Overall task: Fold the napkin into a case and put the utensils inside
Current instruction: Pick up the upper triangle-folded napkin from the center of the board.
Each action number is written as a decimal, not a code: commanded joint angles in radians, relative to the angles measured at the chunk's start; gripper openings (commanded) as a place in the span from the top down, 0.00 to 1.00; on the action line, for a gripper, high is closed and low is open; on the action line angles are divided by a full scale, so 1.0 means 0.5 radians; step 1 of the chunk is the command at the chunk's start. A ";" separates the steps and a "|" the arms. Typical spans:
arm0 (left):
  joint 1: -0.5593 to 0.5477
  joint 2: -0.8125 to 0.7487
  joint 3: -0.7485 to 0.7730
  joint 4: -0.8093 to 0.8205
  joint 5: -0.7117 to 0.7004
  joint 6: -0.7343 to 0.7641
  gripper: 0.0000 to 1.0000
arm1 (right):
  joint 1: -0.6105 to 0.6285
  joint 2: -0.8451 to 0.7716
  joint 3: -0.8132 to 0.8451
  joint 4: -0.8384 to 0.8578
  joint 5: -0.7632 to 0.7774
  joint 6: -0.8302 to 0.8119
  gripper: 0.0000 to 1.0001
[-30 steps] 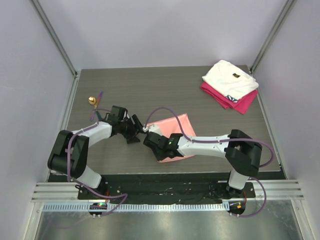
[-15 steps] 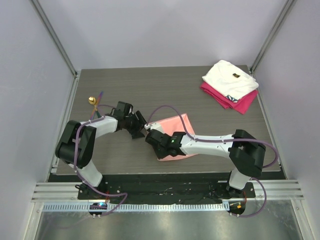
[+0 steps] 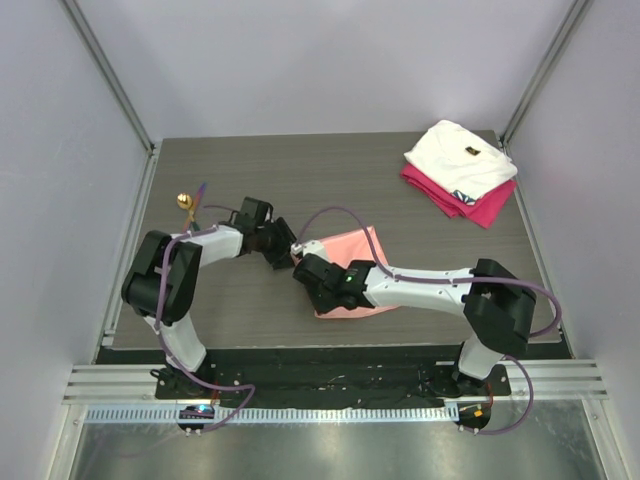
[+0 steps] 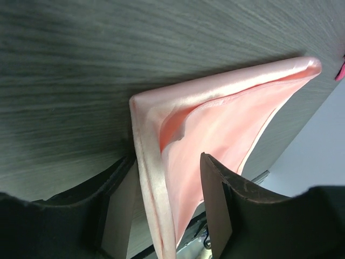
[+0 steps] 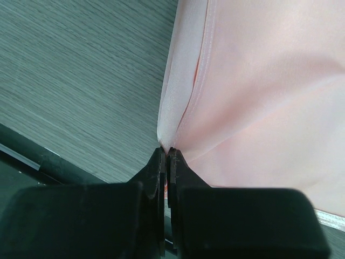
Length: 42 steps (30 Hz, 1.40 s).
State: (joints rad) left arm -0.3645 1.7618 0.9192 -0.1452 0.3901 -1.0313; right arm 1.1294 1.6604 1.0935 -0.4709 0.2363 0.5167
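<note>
Dark wood-grain table (image 3: 400,190), pale lilac walls (image 3: 320,70); left gripper (image 4: 167,175) spread astride salmon napkin (image 4: 226,118) corner; right gripper (image 5: 167,154) pinching its edge.

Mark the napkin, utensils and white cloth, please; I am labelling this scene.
napkin (image 3: 347,250): top view, its bare far part.
utensils (image 3: 185,201): top view, the gold bowl.
white cloth (image 3: 450,152): top view, its middle.

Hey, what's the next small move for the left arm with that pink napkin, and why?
Probably close the left gripper on the napkin. In the left wrist view its jaws stand apart on either side of the napkin's raised, folded edge, not gripping it. The right gripper is shut on another part of the edge, so a second hold would likely let both arms carry the fold.
</note>
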 commanded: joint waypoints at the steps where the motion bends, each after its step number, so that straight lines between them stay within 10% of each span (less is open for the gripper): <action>1: -0.026 0.124 0.039 0.002 -0.127 0.019 0.48 | -0.019 -0.121 0.010 0.071 0.027 -0.033 0.99; 17: -0.014 0.051 0.199 -0.130 -0.234 0.090 0.99 | -0.050 -0.170 -0.086 0.126 -0.037 -0.039 0.99; 31: 0.317 -0.434 0.113 -0.305 0.027 0.173 1.00 | 0.027 0.072 0.187 0.218 -0.368 -0.073 0.99; 42: 1.216 -1.268 0.403 -1.129 0.110 0.574 1.00 | 0.426 0.805 1.460 0.178 -0.849 -0.092 0.99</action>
State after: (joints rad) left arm 0.0906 1.2755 0.9848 -0.5774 0.4461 -0.8593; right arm 1.2407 1.9724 1.6047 -0.3527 0.0288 0.4706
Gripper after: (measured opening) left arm 0.022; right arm 0.040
